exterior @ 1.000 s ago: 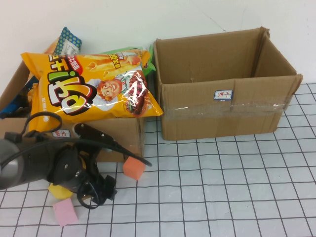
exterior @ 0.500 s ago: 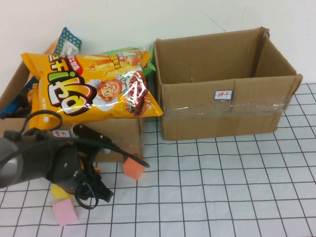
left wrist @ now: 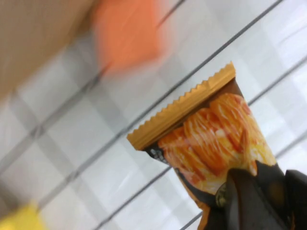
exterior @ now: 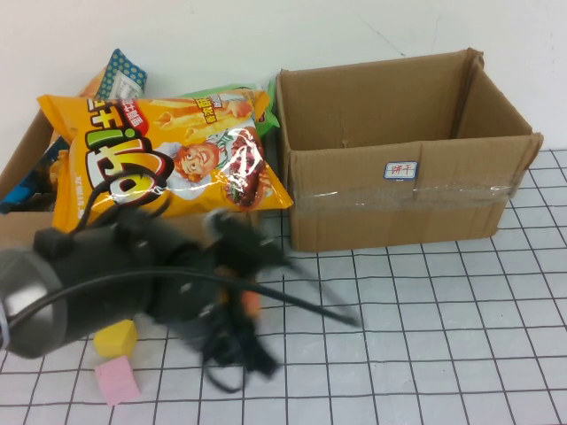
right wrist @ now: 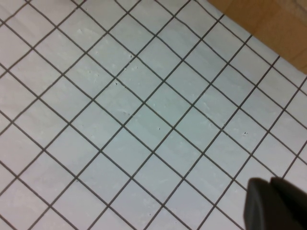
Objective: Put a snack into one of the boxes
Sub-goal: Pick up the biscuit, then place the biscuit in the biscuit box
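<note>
My left gripper [left wrist: 259, 187] is shut on a small snack packet [left wrist: 211, 134] with an orange serrated top edge and a noodle picture. It holds the packet above the gridded table. In the high view the left arm is blurred, and the left gripper [exterior: 248, 305] is in front of the left box [exterior: 22, 228]. That box is piled with snack bags, with a big yellow chip bag [exterior: 159, 159] on top. The right box [exterior: 399, 212], with its white label [exterior: 400, 170], stands open and shows nothing inside. My right gripper [right wrist: 271, 191] is shut and empty over bare table; it is out of the high view.
A yellow foam block [exterior: 117, 338] and a pink one [exterior: 117, 381] lie at the front left. An orange block [left wrist: 127, 31] shows blurred next to the left box's wall [left wrist: 33, 33]. A corner of a box [right wrist: 268, 24] is in the right wrist view.
My left arm has swung to the right from in front of the left box and is now blurred. It now covers the orange block in the high view.
</note>
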`<action>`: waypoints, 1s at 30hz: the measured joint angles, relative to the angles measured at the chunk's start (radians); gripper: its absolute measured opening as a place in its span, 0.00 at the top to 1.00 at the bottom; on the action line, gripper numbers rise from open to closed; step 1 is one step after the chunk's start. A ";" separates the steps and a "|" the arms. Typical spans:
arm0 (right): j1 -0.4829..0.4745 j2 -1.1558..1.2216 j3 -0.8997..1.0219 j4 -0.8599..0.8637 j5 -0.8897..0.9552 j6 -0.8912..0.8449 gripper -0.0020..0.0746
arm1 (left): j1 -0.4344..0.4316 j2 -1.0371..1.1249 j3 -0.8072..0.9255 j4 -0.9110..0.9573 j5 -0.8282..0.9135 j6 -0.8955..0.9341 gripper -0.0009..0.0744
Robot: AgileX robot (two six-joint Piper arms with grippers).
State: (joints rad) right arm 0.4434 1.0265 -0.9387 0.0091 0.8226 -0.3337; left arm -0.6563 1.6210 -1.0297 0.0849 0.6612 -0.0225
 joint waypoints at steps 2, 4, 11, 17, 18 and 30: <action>0.000 0.000 0.000 -0.009 0.000 0.009 0.97 | -0.065 -0.021 -0.072 -0.004 0.030 0.000 0.83; 0.000 -0.002 0.000 -0.032 0.000 0.035 0.97 | -0.114 -0.030 -0.152 -0.004 0.036 0.000 0.83; 0.000 -0.071 0.000 -0.131 0.025 0.165 0.97 | -0.150 -0.009 -0.434 0.085 -0.210 -0.008 0.83; 0.000 -0.123 0.000 -0.088 0.052 0.218 0.97 | -0.068 0.116 -0.521 0.099 -0.556 -0.006 0.83; 0.000 -0.126 0.000 -0.067 0.063 0.214 0.97 | -0.053 0.145 -0.533 0.101 -0.603 0.001 0.83; 0.000 -0.176 0.000 -0.029 0.135 0.195 0.97 | 0.011 0.299 -0.657 0.097 -0.518 0.008 0.23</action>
State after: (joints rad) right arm 0.4434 0.8509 -0.9387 -0.0203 0.9576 -0.1385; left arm -0.6457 1.9198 -1.6862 0.1815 0.1428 -0.0149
